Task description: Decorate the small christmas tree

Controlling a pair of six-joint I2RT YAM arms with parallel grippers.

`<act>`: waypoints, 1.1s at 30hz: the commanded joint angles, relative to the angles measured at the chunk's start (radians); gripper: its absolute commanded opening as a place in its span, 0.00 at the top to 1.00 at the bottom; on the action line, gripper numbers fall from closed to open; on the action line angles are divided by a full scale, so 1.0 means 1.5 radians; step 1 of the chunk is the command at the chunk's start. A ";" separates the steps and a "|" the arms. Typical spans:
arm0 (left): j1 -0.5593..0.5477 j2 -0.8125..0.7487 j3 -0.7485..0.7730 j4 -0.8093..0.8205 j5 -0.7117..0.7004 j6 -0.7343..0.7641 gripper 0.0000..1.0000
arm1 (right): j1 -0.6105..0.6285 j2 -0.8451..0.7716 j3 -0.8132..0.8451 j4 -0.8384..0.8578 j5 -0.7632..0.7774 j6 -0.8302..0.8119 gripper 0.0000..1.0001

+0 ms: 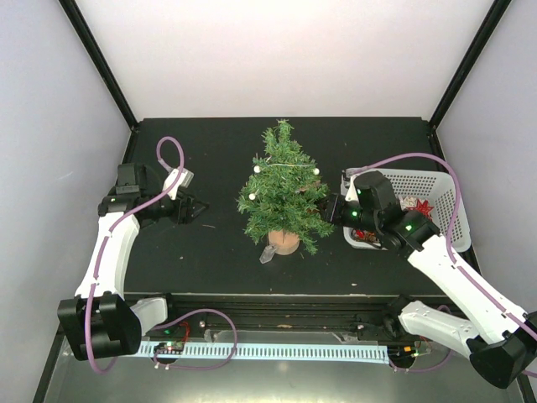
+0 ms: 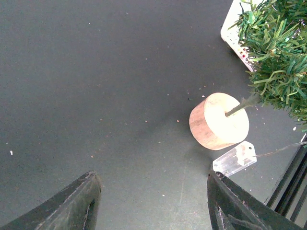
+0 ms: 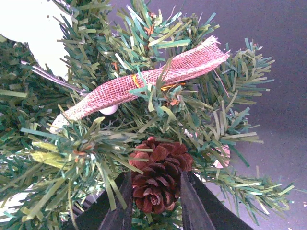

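The small christmas tree [image 1: 282,186] stands upright mid-table on its tan wooden base [image 1: 284,242], strung with a wire of white beads. My right gripper [image 3: 156,191] is shut on a reddish-brown pine cone [image 3: 158,179] and presses it into the tree's right-side branches [image 3: 96,148], just under a pink burlap bow [image 3: 139,84]. In the top view that gripper [image 1: 329,210] touches the foliage. My left gripper [image 1: 201,211] is open and empty, well above the table left of the tree. Its wrist view shows the base [image 2: 219,120] and a clear plastic battery box [image 2: 234,158] ahead to the right.
A white slotted basket [image 1: 436,180] at the right holds a red star ornament [image 1: 421,207] and other decorations. A black frame rail [image 1: 277,306] runs along the table's near edge. Black posts stand at the back corners.
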 commanded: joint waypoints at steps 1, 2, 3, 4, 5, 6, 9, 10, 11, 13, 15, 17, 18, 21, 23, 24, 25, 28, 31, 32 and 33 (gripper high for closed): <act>-0.003 -0.016 -0.002 0.012 0.006 -0.007 0.38 | 0.004 0.007 0.012 0.022 -0.003 -0.004 0.72; -0.003 -0.017 -0.002 0.011 0.006 -0.007 0.38 | 0.004 0.014 0.012 0.025 -0.005 -0.004 0.73; -0.003 -0.019 -0.003 0.012 0.006 -0.007 0.38 | 0.004 0.018 0.013 0.028 -0.008 -0.004 0.74; -0.003 -0.020 -0.004 0.012 0.006 -0.006 0.38 | 0.004 0.023 0.013 0.032 -0.012 -0.003 0.75; -0.003 -0.020 -0.003 0.012 0.005 -0.006 0.38 | 0.004 0.029 0.013 0.037 -0.015 -0.004 0.76; -0.003 -0.021 -0.003 0.011 0.005 -0.006 0.38 | 0.004 0.032 0.013 0.041 -0.018 -0.002 0.76; -0.003 -0.021 -0.004 0.010 0.005 -0.005 0.38 | 0.004 0.039 0.013 0.051 -0.028 0.001 0.77; -0.003 -0.022 -0.003 0.011 0.005 -0.005 0.38 | 0.003 0.041 0.013 0.053 -0.031 0.000 0.77; -0.003 -0.022 -0.003 0.010 0.005 -0.006 0.38 | 0.004 0.044 0.013 0.056 -0.034 0.000 0.77; -0.003 -0.022 -0.004 0.011 0.006 -0.006 0.38 | 0.004 0.046 0.014 0.056 -0.036 0.001 0.78; -0.003 -0.022 -0.004 0.011 0.006 -0.006 0.38 | 0.004 0.043 0.015 0.053 -0.032 0.001 0.78; -0.003 -0.021 -0.004 0.011 0.006 -0.005 0.38 | 0.004 0.036 0.018 0.046 -0.022 -0.001 0.78; -0.003 -0.021 -0.004 0.011 0.006 -0.005 0.38 | 0.004 0.032 0.022 0.039 -0.017 -0.003 0.78; -0.003 -0.021 -0.003 0.011 0.006 -0.005 0.38 | 0.003 0.019 0.033 0.020 0.000 -0.010 0.77; -0.003 -0.022 -0.004 0.013 0.006 -0.005 0.38 | 0.004 0.011 0.039 0.005 0.015 -0.013 0.76; -0.003 -0.021 -0.003 0.012 0.006 -0.006 0.38 | 0.004 0.007 0.042 -0.002 0.023 -0.014 0.76; -0.003 -0.020 -0.003 0.012 0.006 -0.006 0.38 | 0.004 0.003 0.045 -0.011 0.033 -0.014 0.75; -0.003 -0.022 -0.002 0.011 0.006 -0.006 0.38 | 0.003 -0.013 0.052 -0.035 0.063 -0.018 0.74; -0.003 -0.023 -0.003 0.011 0.006 -0.005 0.38 | 0.003 -0.025 0.055 -0.053 0.081 -0.026 0.73; -0.003 -0.024 -0.004 0.012 0.007 -0.005 0.38 | 0.003 -0.027 0.054 -0.056 0.082 -0.028 0.73; -0.003 -0.023 -0.005 0.014 0.007 -0.006 0.38 | 0.003 -0.025 0.055 -0.058 0.083 -0.030 0.73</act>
